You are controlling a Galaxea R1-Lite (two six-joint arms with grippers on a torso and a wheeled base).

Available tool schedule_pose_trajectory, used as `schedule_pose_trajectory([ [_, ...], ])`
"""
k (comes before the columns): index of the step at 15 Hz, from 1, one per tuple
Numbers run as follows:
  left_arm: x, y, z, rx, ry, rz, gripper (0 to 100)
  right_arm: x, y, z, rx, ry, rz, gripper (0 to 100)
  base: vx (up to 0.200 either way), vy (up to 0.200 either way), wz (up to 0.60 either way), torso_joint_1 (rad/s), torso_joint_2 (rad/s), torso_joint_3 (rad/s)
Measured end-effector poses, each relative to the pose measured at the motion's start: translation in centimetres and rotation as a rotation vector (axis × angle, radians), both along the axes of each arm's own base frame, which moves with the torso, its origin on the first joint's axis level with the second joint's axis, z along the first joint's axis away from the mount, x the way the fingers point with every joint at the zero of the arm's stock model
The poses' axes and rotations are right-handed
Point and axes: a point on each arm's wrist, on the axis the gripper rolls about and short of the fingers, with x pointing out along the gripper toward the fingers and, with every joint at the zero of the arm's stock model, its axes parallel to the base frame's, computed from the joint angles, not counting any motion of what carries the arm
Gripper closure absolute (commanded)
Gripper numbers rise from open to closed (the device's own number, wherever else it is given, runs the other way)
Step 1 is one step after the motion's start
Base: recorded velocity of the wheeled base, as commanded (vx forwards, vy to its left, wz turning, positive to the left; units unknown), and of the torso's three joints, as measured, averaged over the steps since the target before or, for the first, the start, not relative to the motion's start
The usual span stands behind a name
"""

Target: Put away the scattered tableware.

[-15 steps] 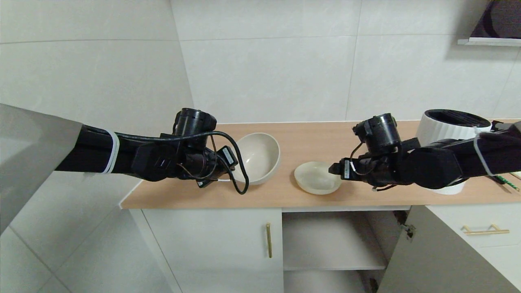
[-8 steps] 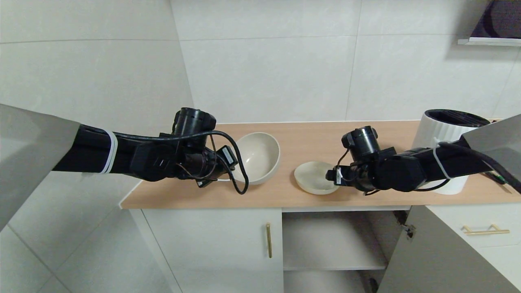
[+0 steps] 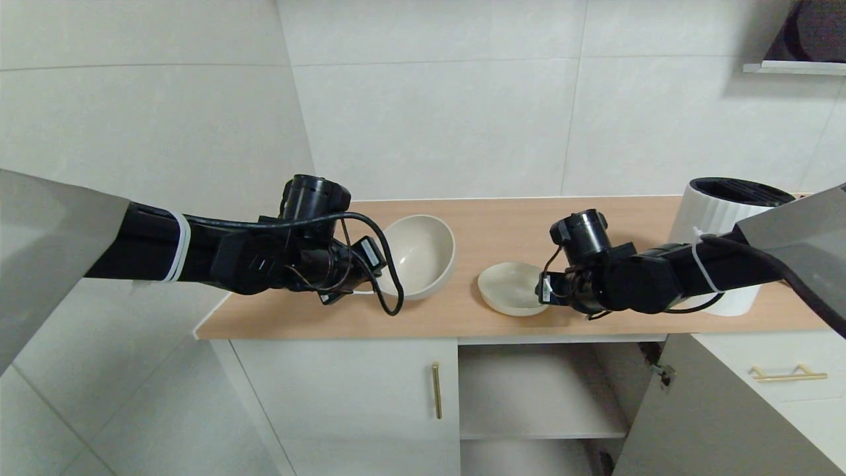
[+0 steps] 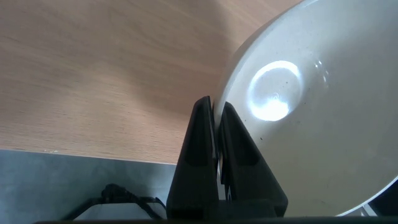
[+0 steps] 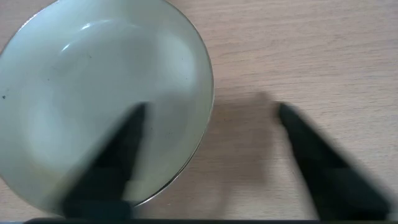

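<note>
Over the last second the right gripper [image 5: 208, 113] has dropped and advanced to the small dish [image 3: 507, 285] on the countertop [image 3: 502, 228], fingers wide apart astride its rim, holding nothing. Left gripper [image 4: 214, 107] is clamped on the rim of the tilted large bowl [image 3: 423, 254] nearby. Risk: closing on the shallow, sloped rim may skid the dish away.

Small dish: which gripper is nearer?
Right. The right gripper, open, straddles the rim of the dish; the left gripper is shut on the rim of the bowl, off to the dish's left.
</note>
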Motion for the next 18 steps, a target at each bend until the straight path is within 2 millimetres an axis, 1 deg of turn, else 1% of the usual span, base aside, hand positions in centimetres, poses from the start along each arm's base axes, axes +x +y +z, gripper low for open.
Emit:
schedule_pose_trajectory([
  [7,0.0,0.0,0.0,0.000,0.001,0.000,100,0.1,0.1,-0.3,0.009,0.005,-0.007,100,0.000,0.000,0.00,0.000,0.00,0.000],
  [11,-0.6,0.2,0.2,0.000,0.007,-0.012,100,-0.3,-0.3,0.6,0.029,-0.001,-0.021,100,0.000,0.000,0.00,0.000,0.00,0.000],
  [13,-1.5,0.5,0.4,-0.011,0.023,-0.041,100,-1.2,-0.9,1.9,0.051,0.014,-0.010,100,0.000,0.000,0.00,0.000,0.00,0.000],
  [14,-2.3,0.7,0.7,-0.006,0.029,-0.066,100,-2.1,-1.2,3.0,0.071,0.022,0.009,100,0.000,0.000,0.00,0.000,0.00,0.000],
  [16,-4.2,1.5,1.4,0.017,0.030,-0.131,100,-4.1,-2.2,5.3,0.119,0.027,0.060,100,0.000,0.000,0.00,0.000,0.00,0.000],
  [18,-6.8,2.7,1.7,0.038,0.035,-0.195,100,-7.0,-3.4,7.2,0.162,0.034,0.125,100,0.000,0.000,0.00,0.000,0.00,0.000],
])
